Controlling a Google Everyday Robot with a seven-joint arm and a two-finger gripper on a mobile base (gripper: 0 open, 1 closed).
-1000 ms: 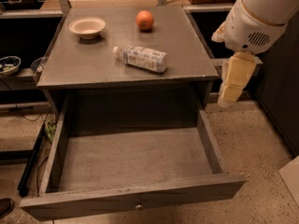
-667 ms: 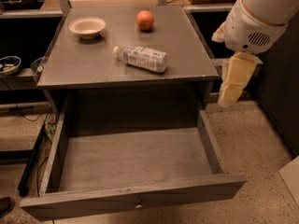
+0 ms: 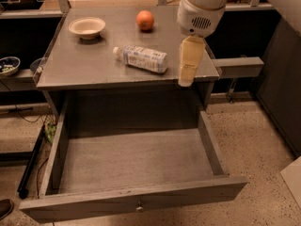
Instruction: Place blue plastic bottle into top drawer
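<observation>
The blue plastic bottle (image 3: 141,59) lies on its side on the grey table top (image 3: 89,65), white cap pointing left. The top drawer (image 3: 134,199) is pulled fully out below the table; it holds nothing, and its small round knob (image 3: 139,206) shows on the front panel. My gripper (image 3: 185,79) hangs pointing down from its white wrist (image 3: 202,8) over the table's front right edge. It is just to the right of the bottle's base, apart from it, and holds nothing.
An orange (image 3: 145,20) and a shallow cream bowl (image 3: 87,27) sit at the back of the table top. A low shelf with a small bowl (image 3: 8,65) stands at the left. A dark cabinet wall (image 3: 282,88) stands at the right, over speckled floor.
My gripper has moved left, from beside the table's right side to over its front right edge, close to the bottle. The bottle, orange and bowl have not moved.
</observation>
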